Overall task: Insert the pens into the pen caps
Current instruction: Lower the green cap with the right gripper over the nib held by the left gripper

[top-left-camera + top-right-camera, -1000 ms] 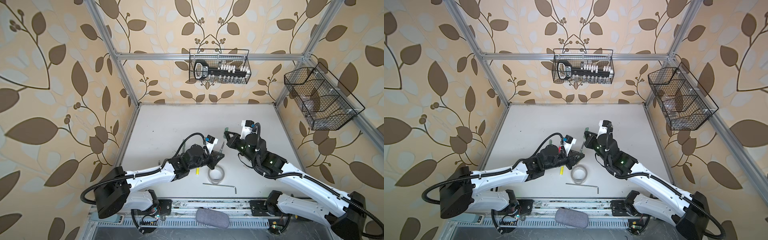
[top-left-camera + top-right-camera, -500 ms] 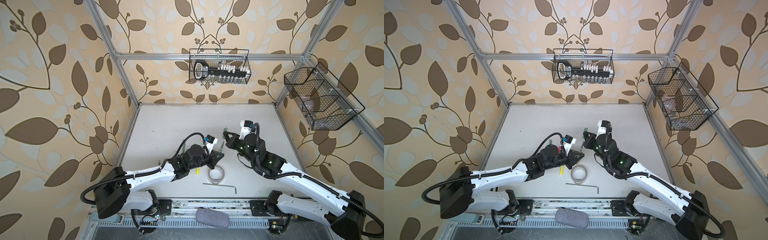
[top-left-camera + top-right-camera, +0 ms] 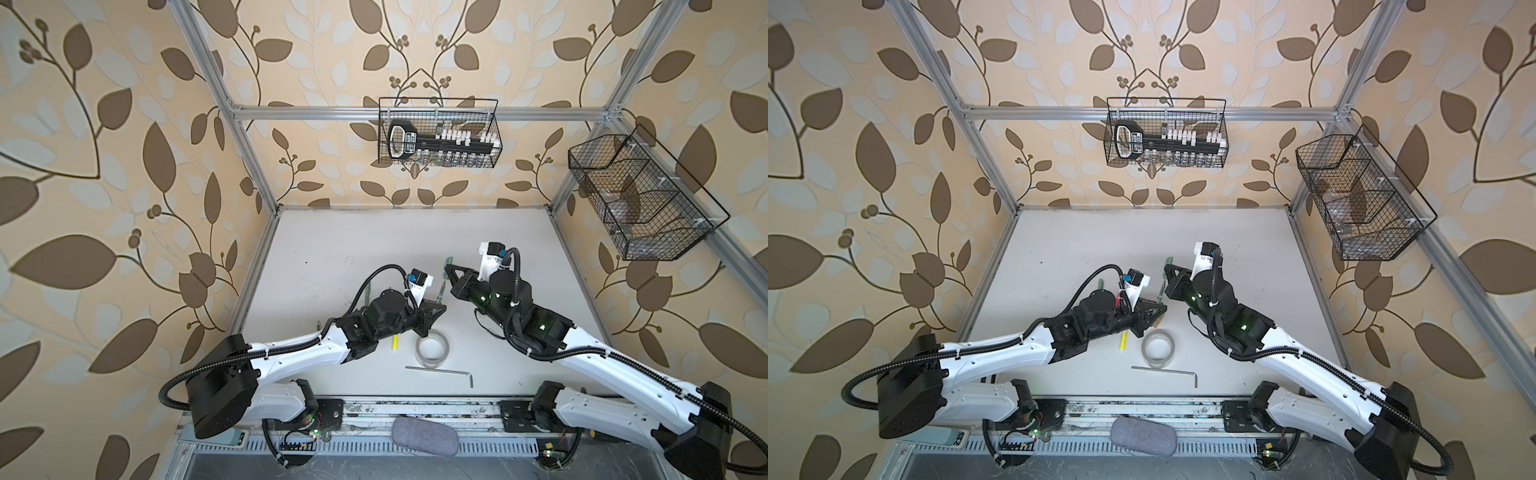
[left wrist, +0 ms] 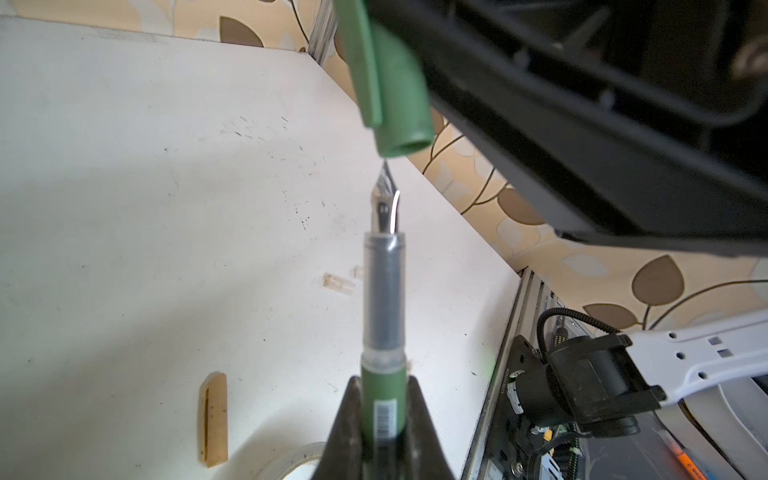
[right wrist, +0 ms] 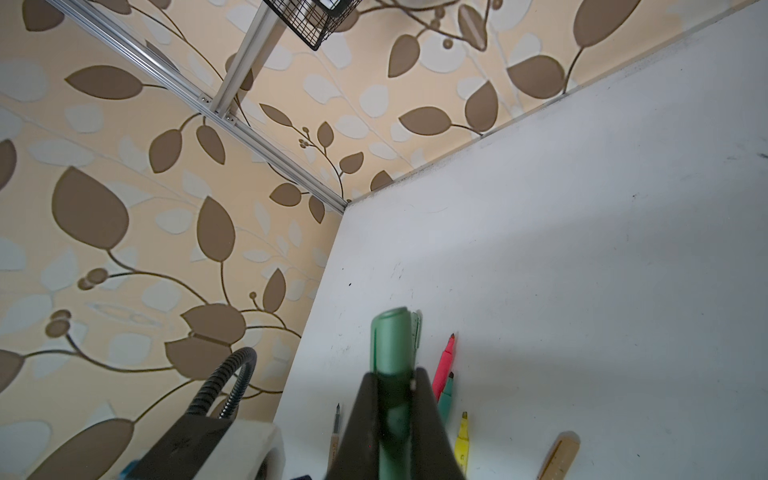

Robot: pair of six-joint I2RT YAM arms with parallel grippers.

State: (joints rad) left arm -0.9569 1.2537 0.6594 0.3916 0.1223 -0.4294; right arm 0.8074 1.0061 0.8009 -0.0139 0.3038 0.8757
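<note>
Disregard the hex key [image 3: 440,370] and tape roll [image 3: 419,351] lying nearest the front rail; treat both as outside the job. Note the yellow marker [image 3: 395,341] just behind, uncapped, beside the left arm and clear of the working gap. Observe the left gripper [image 4: 383,399] clamped shut on the green barrel of the fountain pen [image 4: 383,316], gripped low to leave the grey section and nib [image 4: 385,195] fully exposed for entry. Check the green cap [image 4: 390,83] pinched tight in the right gripper [image 5: 395,376], held across the middle to keep the open mouth unobstructed and facing the nib. Read the nib tip as just at the mouth rim, toward 1 edge, not visibly inside. Judge the step as final alignment: centre the tip, then push along the pen axis. Farther out on the table [image 4: 124,166], find 1 tan cap [image 4: 214,417] and clear caps [image 4: 337,284] lying loose; in the right wrist view, locate the pink marker [image 5: 444,361], green marker [image 5: 446,399] and thin tan pen [image 5: 336,432], all uncapped.
</note>
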